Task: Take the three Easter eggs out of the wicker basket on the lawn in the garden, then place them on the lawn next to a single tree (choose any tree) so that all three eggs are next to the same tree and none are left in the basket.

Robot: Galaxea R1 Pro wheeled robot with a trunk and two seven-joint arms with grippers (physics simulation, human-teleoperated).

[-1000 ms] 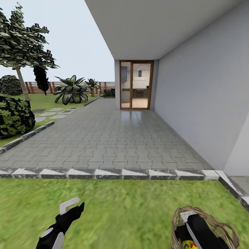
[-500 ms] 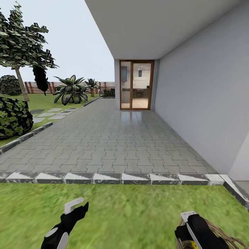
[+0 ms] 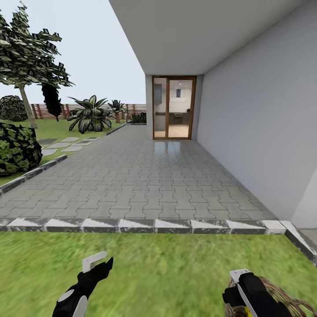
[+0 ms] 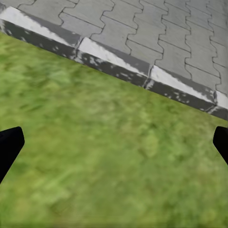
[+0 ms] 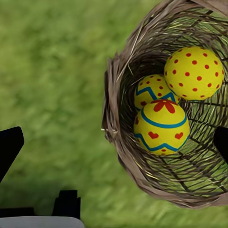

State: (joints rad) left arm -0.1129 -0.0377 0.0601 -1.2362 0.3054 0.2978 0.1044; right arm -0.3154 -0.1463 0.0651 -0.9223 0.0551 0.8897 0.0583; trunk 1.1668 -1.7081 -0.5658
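The wicker basket (image 5: 142,166) stands on the lawn (image 3: 167,273) and holds all three Easter eggs: a red-dotted one (image 5: 194,72), a blue-zigzag one (image 5: 150,89) and one with a red flower mark (image 5: 161,126). My right gripper (image 5: 114,145) hangs open above the basket's rim, its fingers spread wide and touching no egg. In the head view the right gripper (image 3: 237,286) sits over the basket (image 3: 286,301) at the bottom right corner. My left gripper (image 4: 114,147) is open over bare grass, and it appears low at the left (image 3: 94,264). A tree (image 3: 27,105) with a pale trunk stands far off at the left.
A grey paved patio (image 3: 145,180) with a stone curb (image 3: 132,225) lies just ahead, leading to a glass door (image 3: 173,108). The white house wall (image 3: 259,132) runs along the right. Dark bushes (image 3: 17,147), a leafy plant (image 3: 90,115) and a slat fence (image 3: 66,110) edge the far lawn.
The whole view shifted slightly, so the curb and basket sit lower in the picture than a second ago. Over the last half second nothing visibly moved.
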